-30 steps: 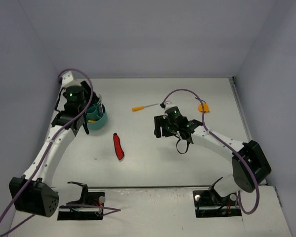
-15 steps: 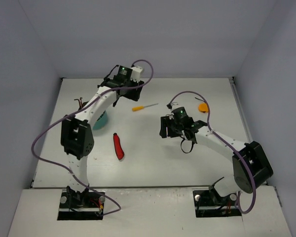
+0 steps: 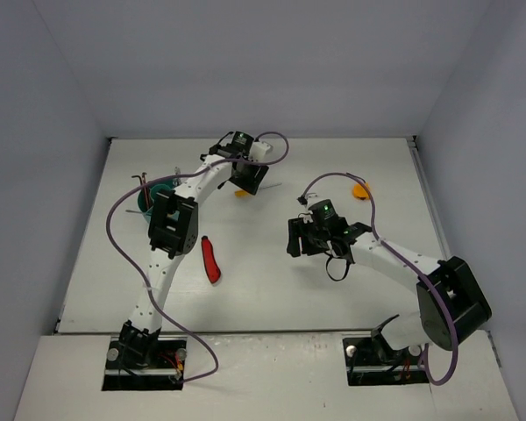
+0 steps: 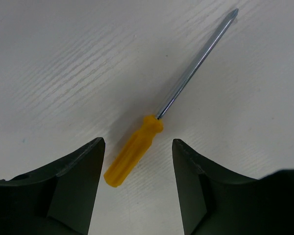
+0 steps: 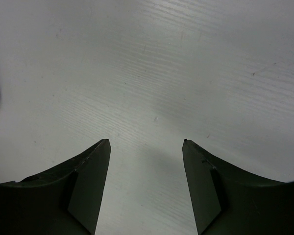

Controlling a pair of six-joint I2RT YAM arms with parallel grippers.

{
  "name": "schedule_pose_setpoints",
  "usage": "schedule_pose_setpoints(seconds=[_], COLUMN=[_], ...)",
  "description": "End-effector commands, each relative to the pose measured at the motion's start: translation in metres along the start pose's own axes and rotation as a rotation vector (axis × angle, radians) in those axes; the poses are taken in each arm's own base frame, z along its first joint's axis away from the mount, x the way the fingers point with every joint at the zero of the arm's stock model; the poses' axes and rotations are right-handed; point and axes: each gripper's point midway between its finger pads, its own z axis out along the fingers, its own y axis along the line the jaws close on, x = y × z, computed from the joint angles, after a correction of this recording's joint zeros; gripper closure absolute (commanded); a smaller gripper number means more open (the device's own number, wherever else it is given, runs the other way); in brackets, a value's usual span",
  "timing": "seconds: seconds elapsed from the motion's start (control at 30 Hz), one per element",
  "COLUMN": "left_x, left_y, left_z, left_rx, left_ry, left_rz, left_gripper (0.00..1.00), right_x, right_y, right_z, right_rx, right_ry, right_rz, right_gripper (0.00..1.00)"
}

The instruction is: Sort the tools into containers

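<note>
An orange-handled screwdriver (image 4: 132,156) lies flat on the white table, its silver shaft (image 4: 196,63) pointing away. My left gripper (image 4: 138,141) is open and hovers just above it, the handle between the two fingers and touching neither. In the top view the left gripper (image 3: 248,181) is at the back centre, over the screwdriver (image 3: 241,193). The teal tub (image 3: 151,200) stands at the back left, partly hidden by the left arm. A red-and-black folding knife (image 3: 211,260) lies mid-table. My right gripper (image 3: 293,238) is open and empty over bare table (image 5: 146,141).
A small orange object (image 3: 360,189) lies at the back right. Thin dark hex keys (image 3: 142,181) stand in the tub on its far left. Grey walls enclose the table on three sides.
My left arm has swung from the tub at the left to the back centre and come down over the screwdriver. My right gripper has drifted slightly nearer and to the right.
</note>
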Motion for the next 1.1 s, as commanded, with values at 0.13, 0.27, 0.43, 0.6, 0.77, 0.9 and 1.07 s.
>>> schedule_pose_setpoints(seconds=[0.13, 0.27, 0.43, 0.6, 0.77, 0.9, 1.07], left_x=[-0.004, 0.024, 0.055, 0.082, 0.107, 0.119, 0.117], left_y=[-0.004, -0.021, -0.046, -0.080, -0.120, -0.138, -0.149], left_z=[-0.010, -0.015, -0.027, -0.045, -0.050, -0.049, -0.052], left_rx=[0.019, 0.033, -0.002, -0.016, 0.007, 0.001, 0.010], left_ry=[-0.015, 0.054, 0.110, 0.122, 0.111, 0.086, 0.075], left_rz=[-0.067, -0.200, -0.305, -0.418, -0.551, -0.608, -0.635], left_gripper=[0.49, 0.63, 0.79, 0.80, 0.80, 0.79, 0.63], right_x=[-0.012, -0.014, -0.015, -0.015, -0.016, -0.018, -0.022], right_y=[0.007, 0.006, 0.004, 0.002, 0.000, 0.000, 0.001], right_z=[-0.008, -0.007, -0.007, -0.008, -0.010, -0.010, -0.010], right_rx=[-0.025, -0.018, -0.007, 0.004, 0.017, 0.020, 0.027], right_ry=[-0.062, -0.065, -0.069, -0.076, -0.087, -0.094, -0.101], right_rz=[-0.010, -0.013, -0.006, 0.005, 0.011, 0.015, 0.037], right_gripper=[0.42, 0.42, 0.42, 0.42, 0.42, 0.42, 0.42])
